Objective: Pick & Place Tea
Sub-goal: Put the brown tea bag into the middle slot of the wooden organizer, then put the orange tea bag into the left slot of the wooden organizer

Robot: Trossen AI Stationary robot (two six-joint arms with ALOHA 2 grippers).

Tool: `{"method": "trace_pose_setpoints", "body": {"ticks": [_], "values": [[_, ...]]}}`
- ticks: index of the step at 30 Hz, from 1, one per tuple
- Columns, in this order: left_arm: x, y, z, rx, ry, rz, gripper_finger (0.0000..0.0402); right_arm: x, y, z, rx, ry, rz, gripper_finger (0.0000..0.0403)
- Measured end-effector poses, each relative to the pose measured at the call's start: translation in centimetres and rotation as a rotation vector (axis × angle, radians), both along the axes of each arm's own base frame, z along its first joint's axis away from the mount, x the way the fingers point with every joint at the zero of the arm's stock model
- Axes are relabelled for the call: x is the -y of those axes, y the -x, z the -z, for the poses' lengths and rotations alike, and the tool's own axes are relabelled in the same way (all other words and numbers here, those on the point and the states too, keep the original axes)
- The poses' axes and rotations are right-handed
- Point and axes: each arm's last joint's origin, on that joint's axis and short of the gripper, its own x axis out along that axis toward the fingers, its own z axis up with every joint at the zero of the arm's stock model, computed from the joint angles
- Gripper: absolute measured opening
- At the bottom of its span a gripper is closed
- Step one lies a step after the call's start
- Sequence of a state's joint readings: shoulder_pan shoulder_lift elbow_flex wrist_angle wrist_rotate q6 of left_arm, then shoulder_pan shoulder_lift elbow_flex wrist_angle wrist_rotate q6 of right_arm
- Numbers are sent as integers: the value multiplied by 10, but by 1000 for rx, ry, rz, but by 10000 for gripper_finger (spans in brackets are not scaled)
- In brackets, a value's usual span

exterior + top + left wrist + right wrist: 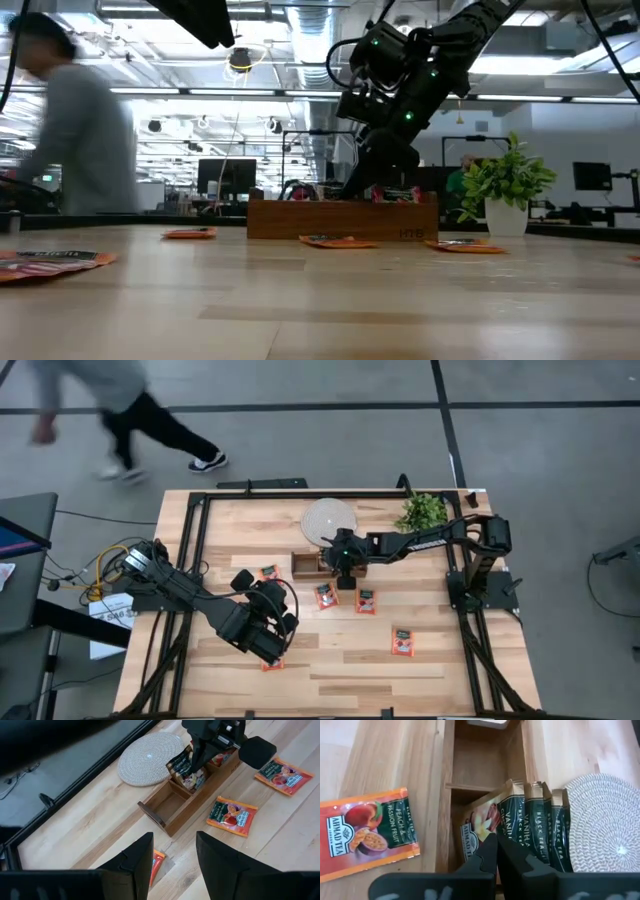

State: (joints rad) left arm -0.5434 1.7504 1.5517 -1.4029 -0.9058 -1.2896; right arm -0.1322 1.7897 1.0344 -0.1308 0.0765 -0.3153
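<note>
Pale wood grain runs under my left gripper (172, 862), which hangs with its jaws parted and empty over the near part of the counter (340, 675), an orange sachet (156, 863) lying flat just below them. Further off, more tea sachets (366, 601) lie loose beside the wooden tray (172, 809). My right gripper (496, 851) is down at the tray's middle compartment, jaws clenched on a pale sachet (482, 827) beside the dark ones standing there. I judge the sachet should go in upright, pressed against its neighbours, and be let go only once it is seated. Behind the tray lie the woven mat (329, 520) and a plant (422, 511).
</note>
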Motion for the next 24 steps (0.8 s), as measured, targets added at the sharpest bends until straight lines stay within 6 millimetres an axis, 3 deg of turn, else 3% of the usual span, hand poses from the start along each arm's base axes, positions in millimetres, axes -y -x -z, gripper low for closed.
{"method": "trace_pose_setpoints", "body": {"ticks": [13, 18, 24], "values": [[1, -1, 0, 16, 9, 0, 142, -9, 7, -12, -15, -12, 1, 0], [1, -2, 0, 22, 13, -1, 142, -8, 12, -28, 13, 52, 17, 0], [1, -2, 0, 23, 14, 1, 142, 0, 36, -57, -16, 129, 98, 0]]}}
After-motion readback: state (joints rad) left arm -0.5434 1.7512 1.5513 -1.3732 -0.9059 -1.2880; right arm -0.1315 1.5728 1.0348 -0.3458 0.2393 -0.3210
